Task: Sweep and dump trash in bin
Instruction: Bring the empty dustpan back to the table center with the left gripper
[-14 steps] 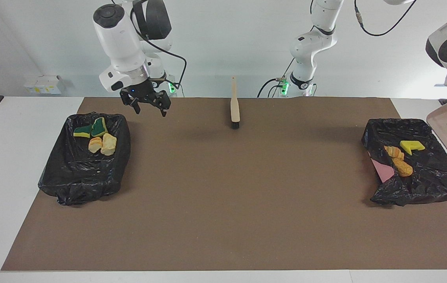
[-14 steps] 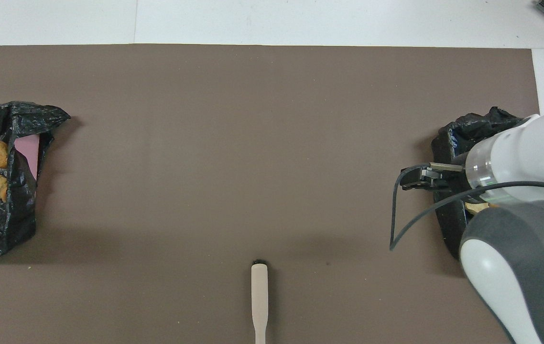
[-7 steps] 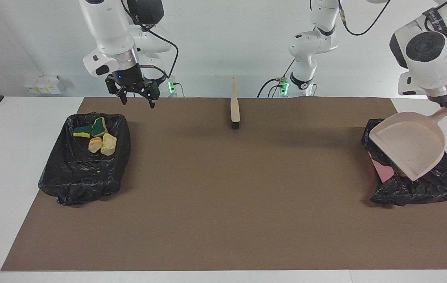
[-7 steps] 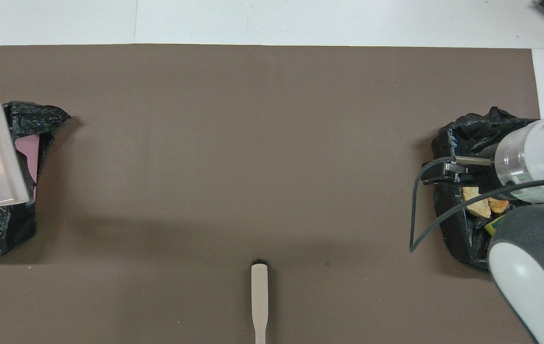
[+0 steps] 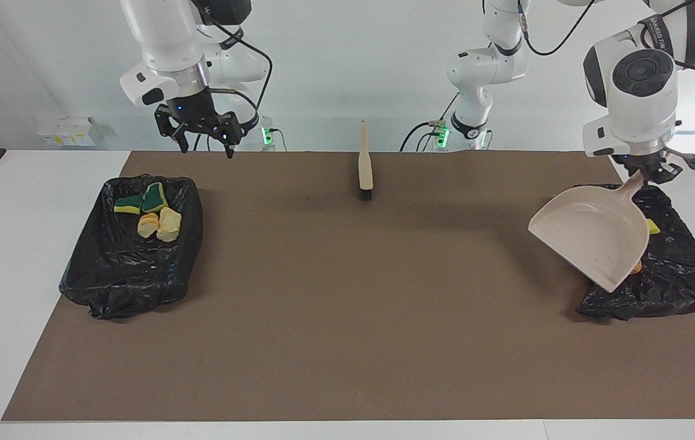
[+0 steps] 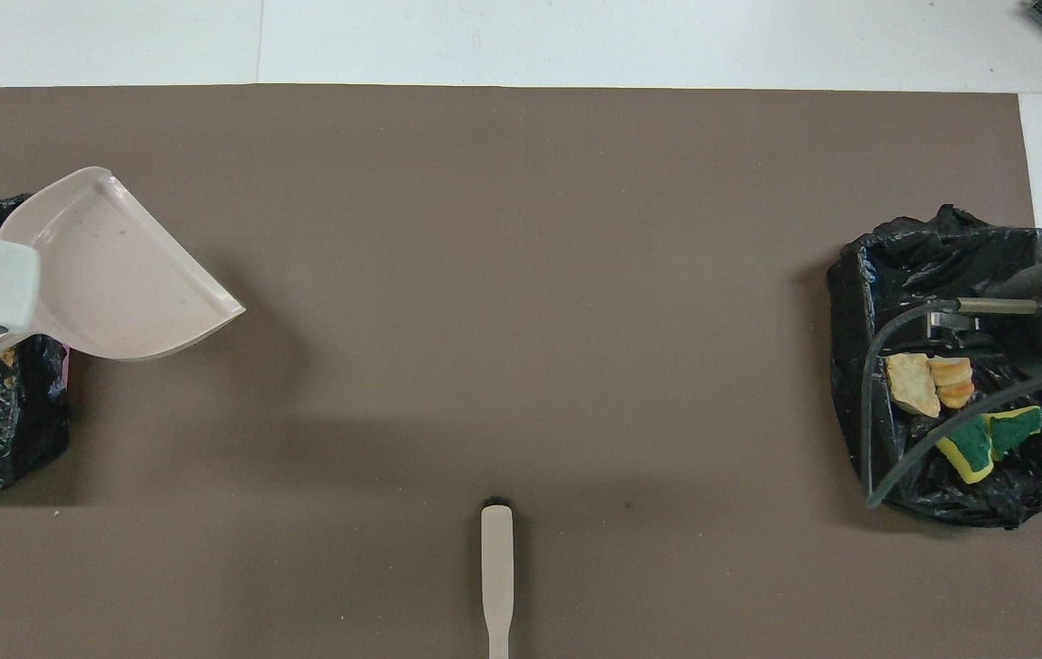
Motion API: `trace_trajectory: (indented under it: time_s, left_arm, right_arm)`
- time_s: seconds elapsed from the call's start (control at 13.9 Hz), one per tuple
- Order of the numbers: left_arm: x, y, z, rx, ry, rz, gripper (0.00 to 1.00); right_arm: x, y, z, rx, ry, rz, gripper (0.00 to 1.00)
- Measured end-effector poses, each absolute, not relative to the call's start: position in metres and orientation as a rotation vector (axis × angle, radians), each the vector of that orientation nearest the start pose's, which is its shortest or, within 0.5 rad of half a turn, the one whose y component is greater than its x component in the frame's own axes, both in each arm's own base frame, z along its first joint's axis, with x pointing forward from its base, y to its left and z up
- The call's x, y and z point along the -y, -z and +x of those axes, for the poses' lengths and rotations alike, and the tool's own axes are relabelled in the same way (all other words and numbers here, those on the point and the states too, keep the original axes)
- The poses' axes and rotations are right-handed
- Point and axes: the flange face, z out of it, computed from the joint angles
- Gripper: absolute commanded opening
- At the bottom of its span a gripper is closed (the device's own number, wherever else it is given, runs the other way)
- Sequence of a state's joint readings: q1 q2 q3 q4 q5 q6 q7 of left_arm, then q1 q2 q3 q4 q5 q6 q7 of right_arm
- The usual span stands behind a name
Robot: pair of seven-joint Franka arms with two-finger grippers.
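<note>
My left gripper (image 5: 649,173) is shut on the handle of the beige dustpan (image 5: 592,235), which hangs tilted over the black-bagged bin (image 5: 677,281) at the left arm's end of the table. Only specks show in the pan (image 6: 113,275). It hides most of that bin's trash; a yellow scrap (image 5: 653,227) and an orange one (image 5: 636,267) peek out. The other bin (image 5: 121,269) holds several trash scraps (image 5: 153,214), also seen from overhead (image 6: 928,384). My right gripper (image 5: 205,150) hangs open and empty in the air beside that bin's corner nearest the robots.
A beige brush (image 5: 364,168) with black bristles lies on the brown mat (image 5: 347,305) at the robots' edge, midway between the arms; its handle (image 6: 497,572) points toward the robots. White table surface (image 5: 18,244) borders the mat.
My left arm has swung the dustpan in from the table's end, over its bin and toward the mat. My right gripper has risen and shifted a little toward its end of the table.
</note>
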State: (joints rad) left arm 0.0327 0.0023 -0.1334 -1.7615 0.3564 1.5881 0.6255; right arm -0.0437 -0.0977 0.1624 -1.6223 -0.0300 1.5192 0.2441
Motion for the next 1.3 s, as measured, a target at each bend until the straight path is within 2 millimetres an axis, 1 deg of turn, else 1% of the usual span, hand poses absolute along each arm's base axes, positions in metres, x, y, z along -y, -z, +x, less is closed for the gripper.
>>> trace_trajectory:
  time_s: [0.22, 0.36, 0.5, 0.65, 0.72, 0.79, 0.94, 1.08, 1.23, 1.3]
  left_arm:
    - [0.07, -0.538, 0.539, -0.794, -0.294, -2.84, 0.0]
    - [0.108, -0.537, 0.532, -0.656, -0.27, -2.943, 0.0]
    - [0.157, -0.536, 0.519, -0.582, -0.257, -2.984, 0.0]
    - [0.212, -0.533, 0.503, -0.566, -0.238, -3.015, 0.0]
    - [0.235, -0.529, 0.496, -0.55, -0.222, -3.03, 0.0]
    - [0.258, -0.522, 0.491, -0.511, -0.202, -3.052, 0.0]
    - [0.292, -0.499, 0.488, -0.443, -0.194, -3.097, 0.0]
    - [0.329, -0.466, 0.488, -0.391, -0.168, -3.125, 0.0]
    - [0.358, -0.433, 0.489, -0.338, -0.148, -3.144, 0.0]
    - [0.37, -0.418, 0.489, -0.3, -0.121, -3.161, 0.04]
  right_arm:
    - [-0.062, -0.649, 0.514, -0.205, -0.012, -3.183, 1.0]
    - [-0.062, -0.654, 0.512, -0.206, -0.016, -3.183, 1.0]
    - [-0.062, -0.657, 0.51, -0.206, -0.026, -3.184, 1.0]
    - [-0.056, -0.658, 0.511, -0.221, -0.026, -3.18, 1.0]
    - [-0.054, -0.658, 0.511, -0.227, -0.026, -3.178, 1.0]
    - [-0.053, -0.658, 0.511, -0.228, -0.027, -3.177, 1.0]
    - [-0.051, -0.657, 0.511, -0.23, -0.03, -3.173, 1.0]
    - [-0.046, -0.658, 0.513, -0.24, -0.03, -3.166, 1.0]
    - [-0.042, -0.661, 0.513, -0.251, -0.026, -3.159, 1.0]
    - [-0.041, -0.662, 0.513, -0.253, -0.029, -3.159, 1.0]
